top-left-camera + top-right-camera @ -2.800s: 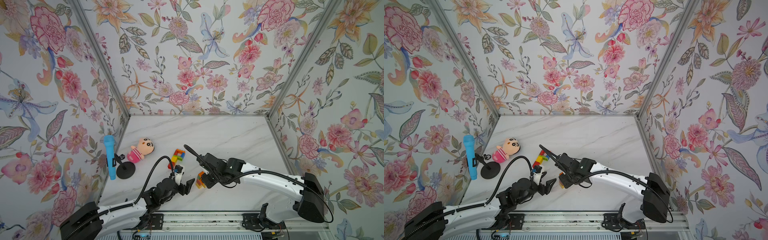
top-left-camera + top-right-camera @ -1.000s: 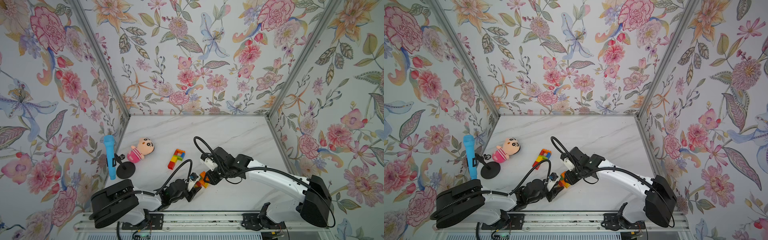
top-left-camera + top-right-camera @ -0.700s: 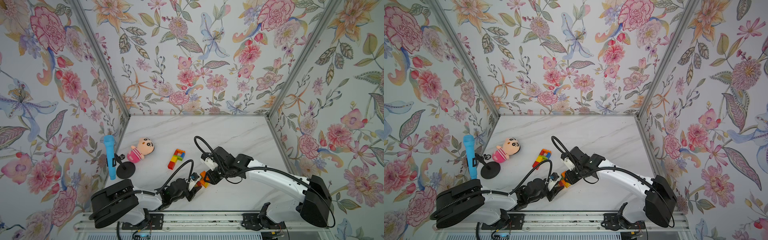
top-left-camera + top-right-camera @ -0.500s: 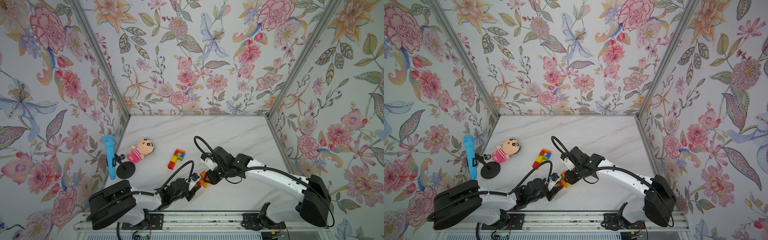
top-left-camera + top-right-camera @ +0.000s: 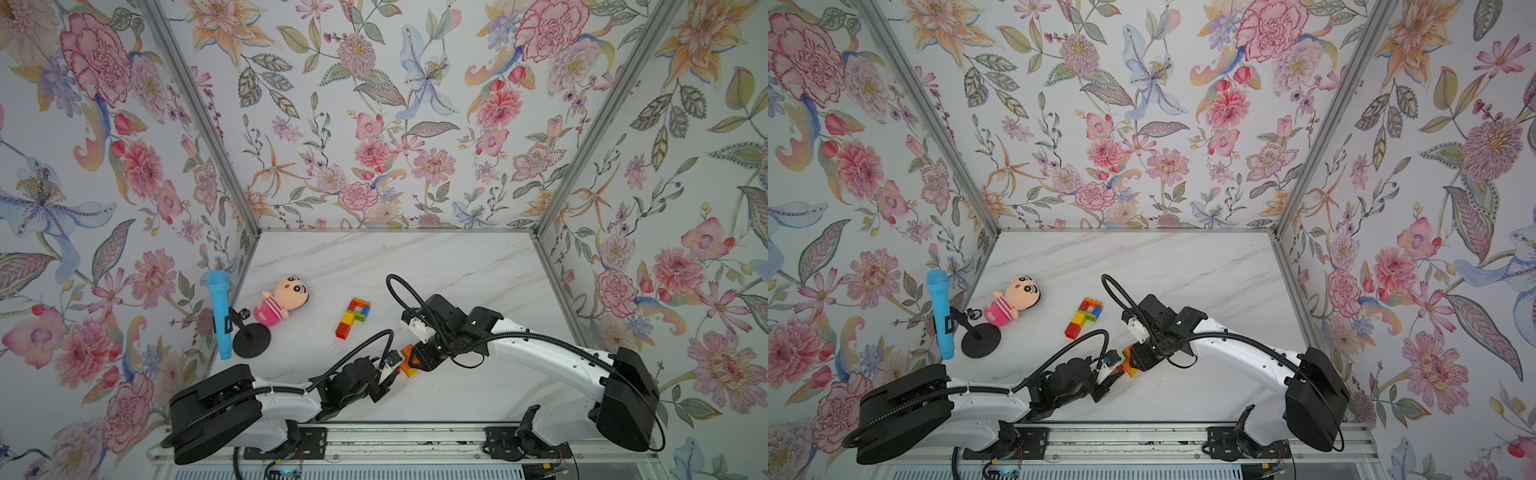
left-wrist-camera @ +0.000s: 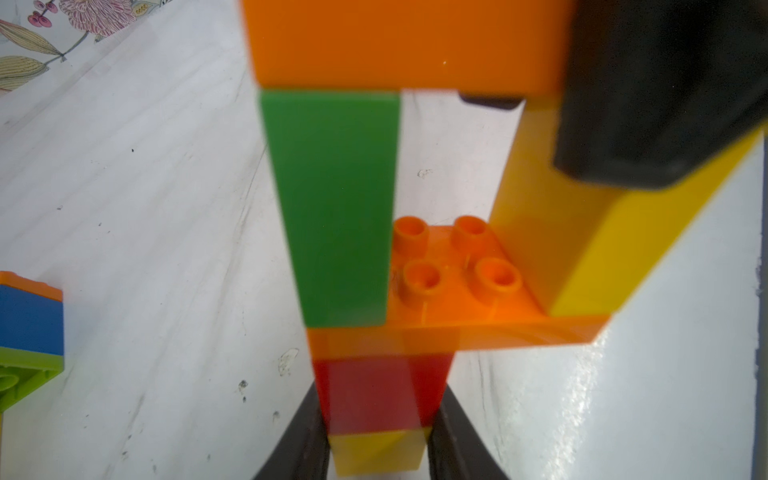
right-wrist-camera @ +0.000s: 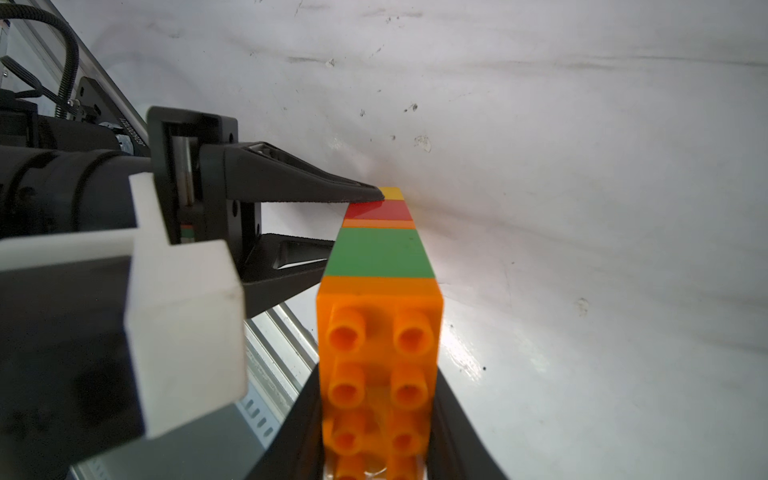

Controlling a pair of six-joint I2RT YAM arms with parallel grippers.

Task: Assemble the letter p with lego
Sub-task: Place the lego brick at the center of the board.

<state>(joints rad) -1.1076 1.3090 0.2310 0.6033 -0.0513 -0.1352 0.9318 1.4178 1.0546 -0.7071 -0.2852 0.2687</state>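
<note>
One plush doll, two lego Ps. The loose P is lying beside the doll. Farther from it, both low, outstretched arms are holding the second P, the left gripper clamping its red-yellow stem and the right gripper its orange top brick.

arms: white shells, black joints | cables: black corrugated hose | fingers: black, tapered, serrated

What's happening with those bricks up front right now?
Both hands hold one lego P near the front edge of the table. The left hand is shut on its yellow and red stem, the right hand on the orange top brick. A second P lies farther back, near the doll.
</note>
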